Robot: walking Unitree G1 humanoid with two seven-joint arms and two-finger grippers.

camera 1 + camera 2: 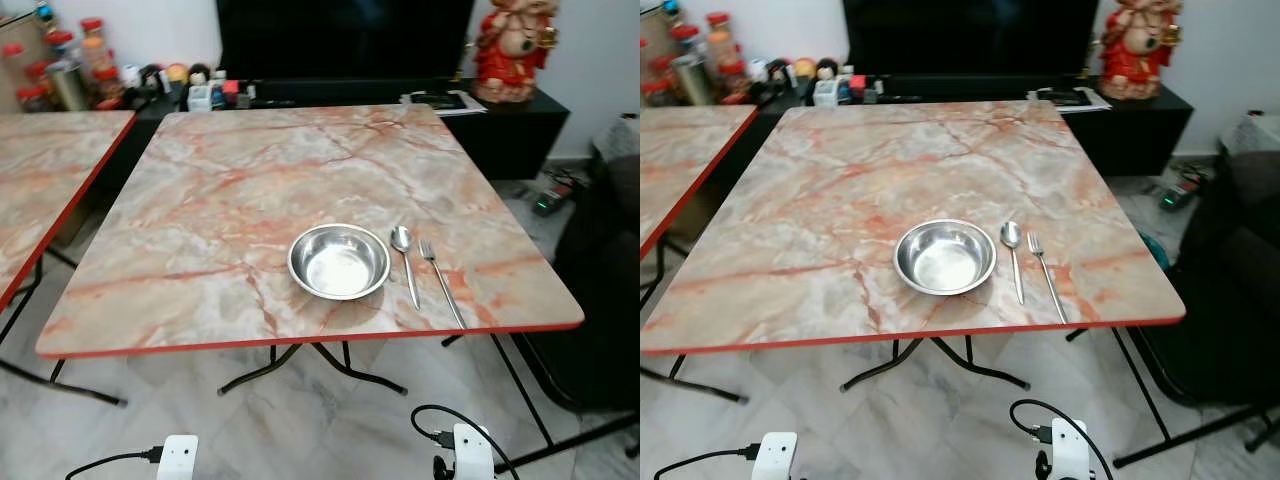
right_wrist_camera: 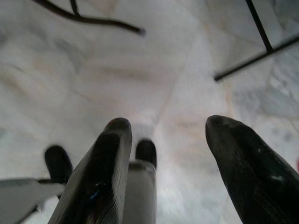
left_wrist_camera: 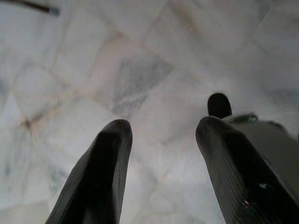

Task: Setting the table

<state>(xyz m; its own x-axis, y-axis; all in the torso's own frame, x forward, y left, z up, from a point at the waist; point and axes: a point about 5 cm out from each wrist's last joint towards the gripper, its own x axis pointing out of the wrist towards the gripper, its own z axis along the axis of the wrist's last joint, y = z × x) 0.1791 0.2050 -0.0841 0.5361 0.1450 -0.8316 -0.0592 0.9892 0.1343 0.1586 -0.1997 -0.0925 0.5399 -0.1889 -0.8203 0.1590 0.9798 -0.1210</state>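
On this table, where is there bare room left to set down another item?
The marble table is bare across its whole far half and all along the robot's left of the steel bowl. A narrow strip stays free between the fork and the right edge. It is crowded only near the front right, where bowl, spoon and fork lie close side by side.

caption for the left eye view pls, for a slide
Steel bowl with spoon and fork to its right on a marble-patterned table.

head eyes look down on one table point(image 1: 200, 200); wrist cameras face floor point(image 3: 154, 70).
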